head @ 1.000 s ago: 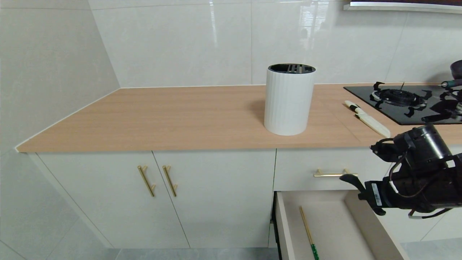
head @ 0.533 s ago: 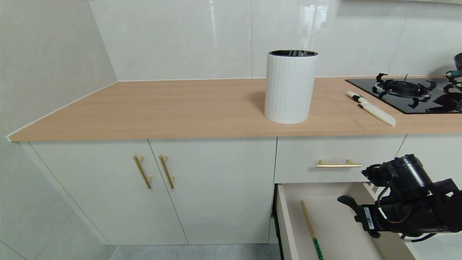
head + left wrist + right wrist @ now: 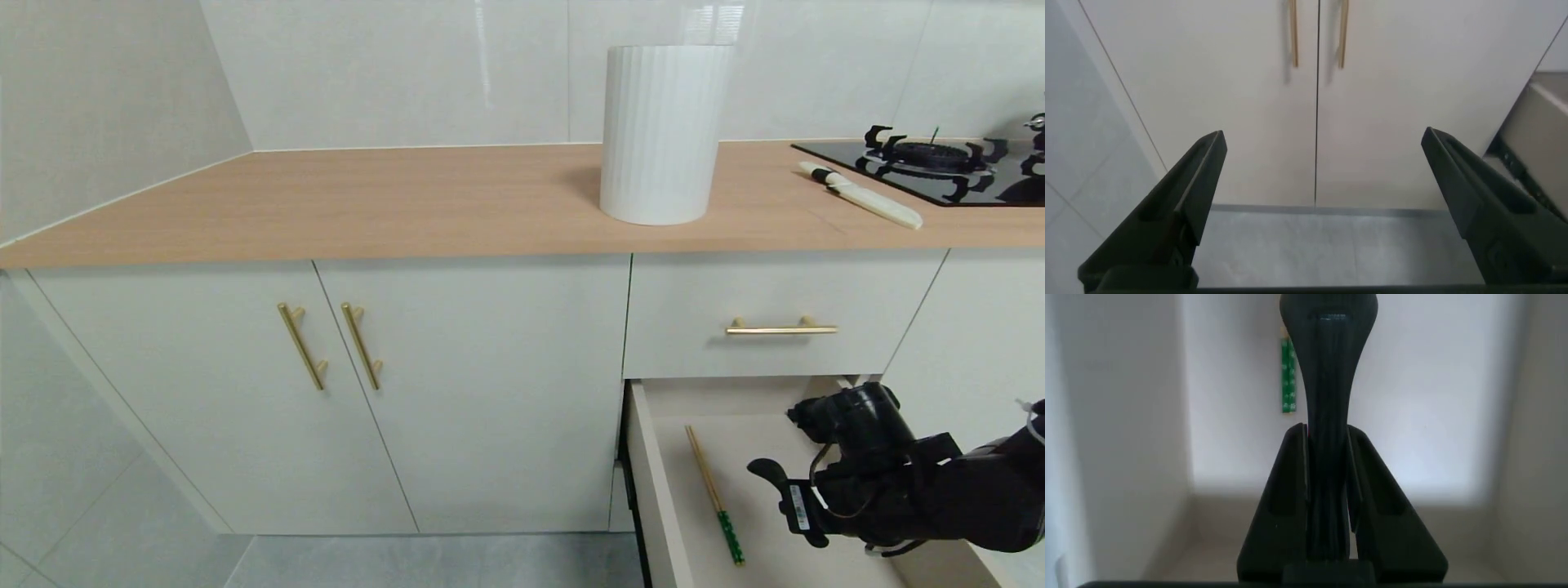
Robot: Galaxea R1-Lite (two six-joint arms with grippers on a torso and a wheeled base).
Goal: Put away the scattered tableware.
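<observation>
On the wooden countertop (image 3: 392,204) we see a white ribbed holder (image 3: 663,135) and a pale knife (image 3: 864,197) near the hob (image 3: 992,171), and below, in the open drawer (image 3: 647,474), green-tipped chopsticks (image 3: 715,506) lie beside our right gripper (image 3: 761,468), fingers closed around a black spoon-like utensil, its label (image 3: 798,511) unreadable, while our left gripper (image 3: 1323,140) gapes wide.

We lose the cooktop to the 3 o'clock edge, the open drawer (image 3: 645,465) at 6 o'clock; the right gripper (image 3: 761,470) and its arm mask the drawer's right wall.
</observation>
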